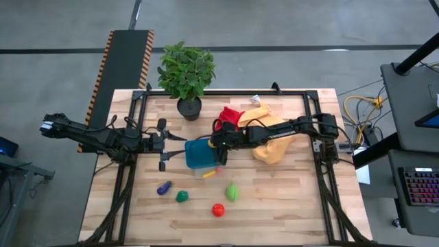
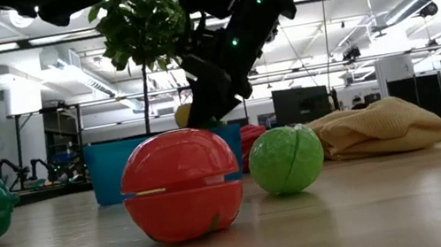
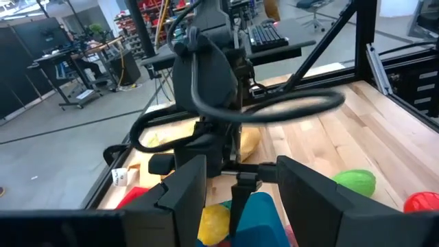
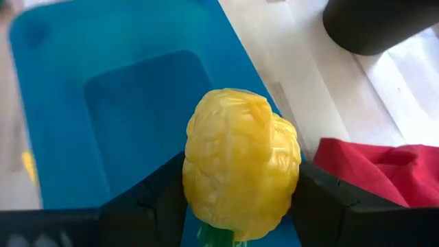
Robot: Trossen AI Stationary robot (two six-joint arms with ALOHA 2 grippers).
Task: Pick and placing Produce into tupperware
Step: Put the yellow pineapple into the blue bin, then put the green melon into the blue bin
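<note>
Your right gripper [image 4: 236, 199] holds a knobbly yellow toy vegetable [image 4: 240, 161] over the shallow teal-blue plastic tupperware [image 4: 103, 103].

Nearest you in the low view, a glossy red toy tomato [image 2: 181, 184] sits in front of a round green toy fruit [image 2: 287, 160], the tupperware behind them. From above, you see the tupperware mid-table, the right gripper at its far right edge and the left gripper [image 1: 163, 145] just off its left side; a purple toy eggplant [image 1: 163, 187] lies on the near planks. Your left wrist view shows its own fingers [image 3: 182, 195] standing partly apart with nothing between them. Your right wrist view shows the jaws pressed on both sides of the yellow piece, a red cloth [image 4: 374, 175] beside the container.
</note>
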